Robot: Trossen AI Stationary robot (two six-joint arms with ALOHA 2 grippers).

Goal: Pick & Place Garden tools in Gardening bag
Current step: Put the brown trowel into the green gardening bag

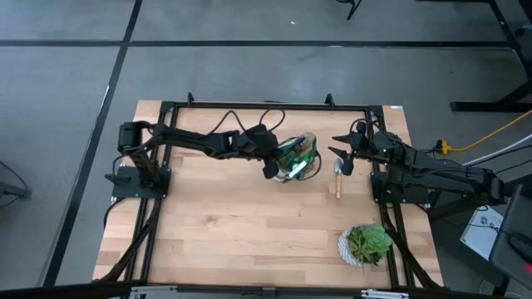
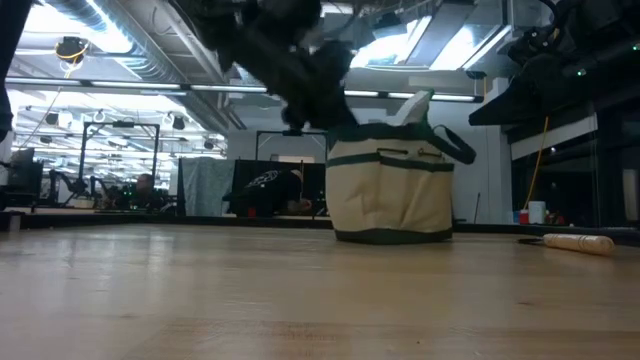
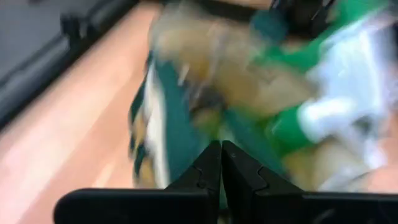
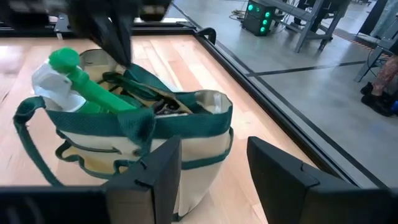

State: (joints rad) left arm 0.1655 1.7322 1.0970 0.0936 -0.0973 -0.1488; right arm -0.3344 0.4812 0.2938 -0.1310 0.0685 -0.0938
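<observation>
The beige gardening bag (image 1: 298, 158) with green trim stands upright on the table's far middle; it also shows in the low view (image 2: 390, 195) and the right wrist view (image 4: 186, 134). A green spray bottle (image 4: 78, 78) sticks out of the bag, with other tools beside it. A wooden-handled tool (image 1: 337, 183) lies flat on the table right of the bag; its handle also shows in the low view (image 2: 578, 242). My left gripper (image 3: 221, 163) is shut, over the bag's left rim (image 1: 274, 166). My right gripper (image 4: 211, 168) is open and empty, right of the bag (image 1: 343, 156). My left gripper comes at the bag from above, its shut fingers (image 4: 121, 46) pointing down beside the green handle strap (image 4: 142, 81) at the bag's rim. Whether they touch the strap or the rim, I cannot tell; the left wrist view is blurred.
A green plant in a white pot (image 1: 366, 245) stands at the table's near right. A black frame (image 1: 266, 106) runs along the table's far and side edges. Bare wood (image 1: 216, 224) lies at the near left and middle.
</observation>
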